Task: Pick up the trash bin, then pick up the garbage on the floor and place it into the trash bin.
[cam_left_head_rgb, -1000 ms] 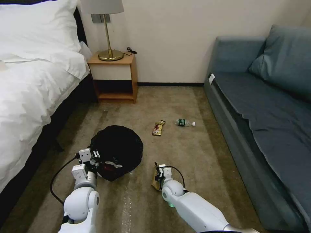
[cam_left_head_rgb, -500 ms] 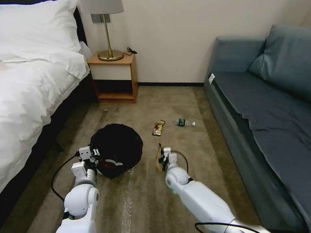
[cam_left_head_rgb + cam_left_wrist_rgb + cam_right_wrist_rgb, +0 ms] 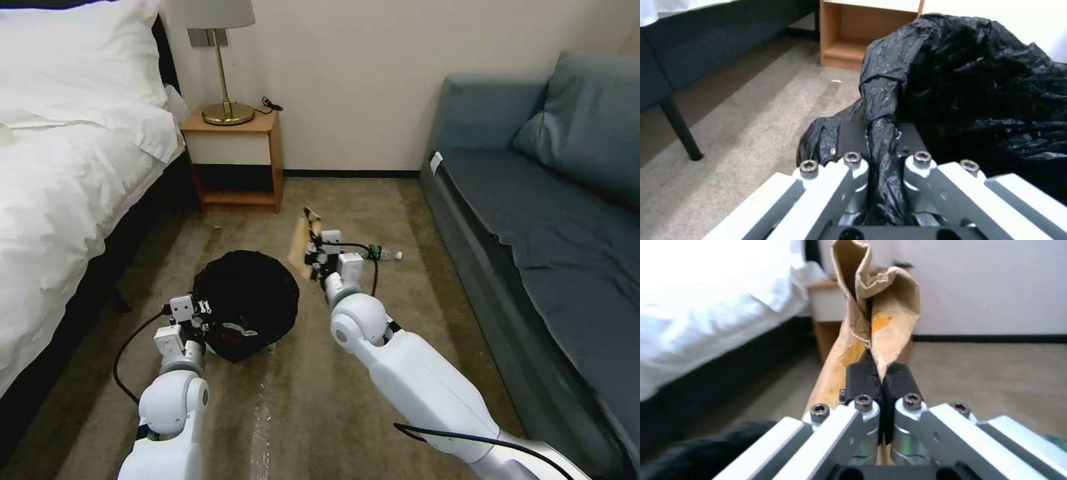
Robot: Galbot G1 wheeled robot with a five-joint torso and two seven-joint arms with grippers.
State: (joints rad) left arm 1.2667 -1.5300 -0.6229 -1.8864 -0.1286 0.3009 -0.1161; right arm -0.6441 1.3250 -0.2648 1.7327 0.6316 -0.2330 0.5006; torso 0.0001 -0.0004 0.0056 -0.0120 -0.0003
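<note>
nearest the robot, the left gripper [image 3: 200, 319] is clamped on the near rim of the trash bin [image 3: 248, 301], its fingers [image 3: 853, 133] pinching a twisted fold of the crinkly black plastic bag [image 3: 978, 86] that lines the bin and drapes over its edge. the bin is held up off the carpet [image 3: 400, 333] between the bed [image 3: 60, 173] and the sofa [image 3: 547, 220], its mouth a dark round hollow; at the near inside edge a red-and-white crumpled wrapper [image 3: 233, 331] lies in it, and what else is inside cannot be told. just beyond the bin's far right side, the right gripper [image 3: 311, 248] is raised above the floor with its dark pads [image 3: 862, 378] pressed tight on a tan crumpled paper bag [image 3: 871, 316]; the bag stands up from the fingers, creased and folded lengthwise, with orange patches on it. it hangs beside the bin's rim, not over the opening. a little farther on, a small clear green-labelled bottle [image 3: 383, 253] lies on its side on the carpet. against the far wall stands a wooden nightstand [image 3: 233, 160] with a brass lamp [image 3: 223, 73] on it.
</note>
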